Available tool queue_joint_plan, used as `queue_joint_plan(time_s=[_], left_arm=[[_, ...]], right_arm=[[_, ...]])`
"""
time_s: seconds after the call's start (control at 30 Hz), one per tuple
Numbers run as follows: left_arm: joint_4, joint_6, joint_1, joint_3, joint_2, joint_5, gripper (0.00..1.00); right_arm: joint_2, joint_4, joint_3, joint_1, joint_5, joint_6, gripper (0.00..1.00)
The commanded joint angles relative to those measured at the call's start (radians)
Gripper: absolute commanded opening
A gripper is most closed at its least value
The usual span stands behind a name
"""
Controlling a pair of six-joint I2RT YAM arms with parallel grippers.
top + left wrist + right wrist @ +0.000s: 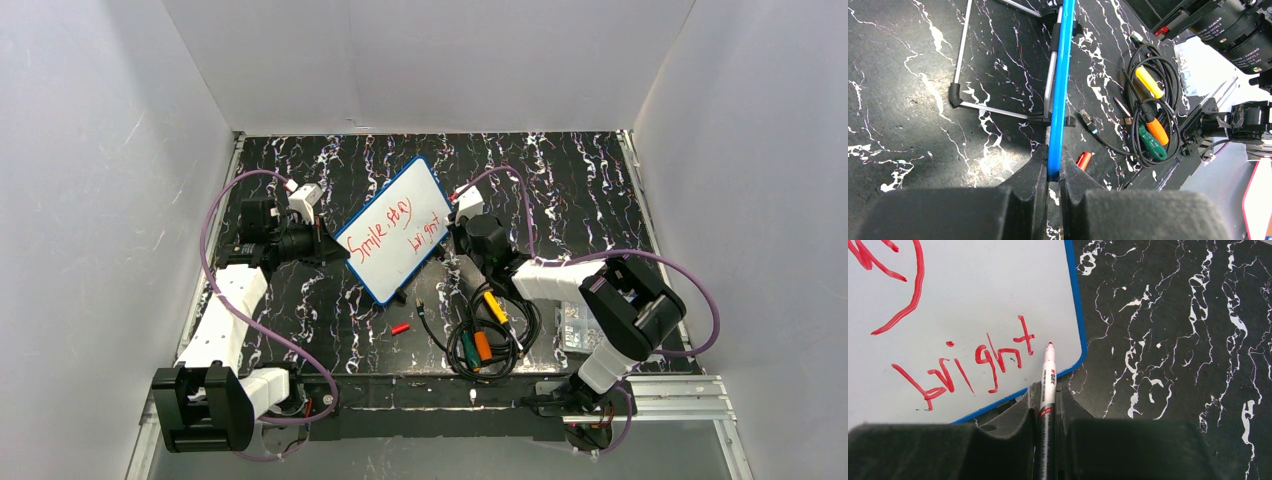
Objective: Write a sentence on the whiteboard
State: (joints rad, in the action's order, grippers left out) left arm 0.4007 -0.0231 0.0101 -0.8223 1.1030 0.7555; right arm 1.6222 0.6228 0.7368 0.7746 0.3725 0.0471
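1. whiteboard (392, 232) propped tilted mid-table on wire stand (954, 95); red sentence (395, 225), 2 lines, top line cut off in r wrist view.
2. my l gripper (1053, 170) clamps its blue edge; r gripper (1048, 395) pinches marker (1049, 370), tip just beside "bright".
3. clear pack (575, 325) by r arm, contents unreadable.

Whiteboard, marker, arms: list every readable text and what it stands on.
"Smile stay": red, top line on the whiteboard.
"bright": red, second line, same board.
Print on the marker: too small to read.
Label on the right arm's motor: too blurred to read.
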Motion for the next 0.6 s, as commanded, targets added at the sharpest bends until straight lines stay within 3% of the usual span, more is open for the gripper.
queue_joint_plan(time_s=[0.0, 0.57], left_arm=[[0.053, 0.035, -0.012, -0.005, 0.006, -0.022, 0.0], [0.053, 0.035, -0.012, -0.004, 0.005, -0.021, 0.0]], right_arm=[[-0.008, 0.028, 0.026, 0.004, 0.022, -0.008, 0.01], [0.045, 0.032, 0.06, 0.004, -0.006, -0.007, 0.01]])
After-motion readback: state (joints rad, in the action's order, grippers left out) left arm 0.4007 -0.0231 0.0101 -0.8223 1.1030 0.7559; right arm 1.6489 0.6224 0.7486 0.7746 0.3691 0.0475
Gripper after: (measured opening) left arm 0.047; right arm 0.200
